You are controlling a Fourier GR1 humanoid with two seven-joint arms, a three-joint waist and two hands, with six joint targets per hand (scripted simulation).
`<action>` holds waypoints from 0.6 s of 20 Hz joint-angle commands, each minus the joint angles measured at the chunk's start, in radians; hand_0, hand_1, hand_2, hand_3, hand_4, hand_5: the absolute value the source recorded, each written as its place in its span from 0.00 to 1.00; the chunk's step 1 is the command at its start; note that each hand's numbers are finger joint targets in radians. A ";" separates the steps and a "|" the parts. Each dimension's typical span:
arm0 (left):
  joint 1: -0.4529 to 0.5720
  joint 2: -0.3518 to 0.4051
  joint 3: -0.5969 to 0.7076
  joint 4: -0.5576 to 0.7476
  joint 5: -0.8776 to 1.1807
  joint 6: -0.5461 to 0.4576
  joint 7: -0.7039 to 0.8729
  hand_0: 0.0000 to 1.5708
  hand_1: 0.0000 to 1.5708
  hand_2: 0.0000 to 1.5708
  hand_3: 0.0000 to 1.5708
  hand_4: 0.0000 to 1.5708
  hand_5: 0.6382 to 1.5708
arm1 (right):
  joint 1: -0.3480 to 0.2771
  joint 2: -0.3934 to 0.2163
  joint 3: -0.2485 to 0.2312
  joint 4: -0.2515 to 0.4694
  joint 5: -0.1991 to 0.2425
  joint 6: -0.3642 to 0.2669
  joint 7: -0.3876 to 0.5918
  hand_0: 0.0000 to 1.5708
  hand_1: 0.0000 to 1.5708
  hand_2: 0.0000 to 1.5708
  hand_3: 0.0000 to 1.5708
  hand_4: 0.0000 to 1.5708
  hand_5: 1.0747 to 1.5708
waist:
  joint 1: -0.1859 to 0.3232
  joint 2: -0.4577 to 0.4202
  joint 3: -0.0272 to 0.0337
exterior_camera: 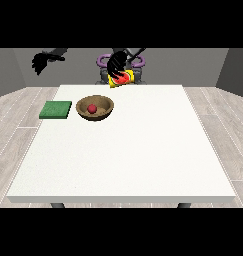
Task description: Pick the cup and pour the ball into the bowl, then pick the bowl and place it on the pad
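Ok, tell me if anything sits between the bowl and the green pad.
Nothing visible does. The bowl, with the red ball inside it, stands just beside the green pad on the white table, with only a bare strip of tabletop between them.

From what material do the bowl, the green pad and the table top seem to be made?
The bowl looks like wood: brown, matte, with a lighter inside; the grain cannot be made out. The green pad seems a soft, flat mat, perhaps foam or felt: a uniform dull green with no shine. The table top appears smooth and plain white, maybe laminate or painted board; its look leaves this open.
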 commanded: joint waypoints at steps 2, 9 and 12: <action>0.066 0.026 0.277 -0.108 0.248 0.161 0.073 0.95 0.95 1.00 1.00 1.00 0.49 | 0.033 -0.015 -0.035 0.014 -0.018 -0.015 0.009 0.00 0.00 0.00 0.00 0.00 1.00 | 0.070 -0.018 -0.0078; 0.243 -0.056 0.612 -0.289 0.682 0.397 0.005 0.57 0.57 0.54 0.30 0.80 0.86 | 0.010 0.021 -0.045 -0.004 -0.023 -0.080 0.013 0.00 0.00 0.00 0.00 0.16 0.99 | 0.152 0.072 -0.0216; 0.334 -0.057 0.665 -0.383 0.929 0.443 -0.067 0.00 0.00 0.00 0.00 0.27 0.99 | -0.045 0.076 -0.014 -0.029 -0.019 -0.097 -0.002 0.00 0.00 0.00 0.00 0.23 0.99 | 0.111 0.173 -0.0256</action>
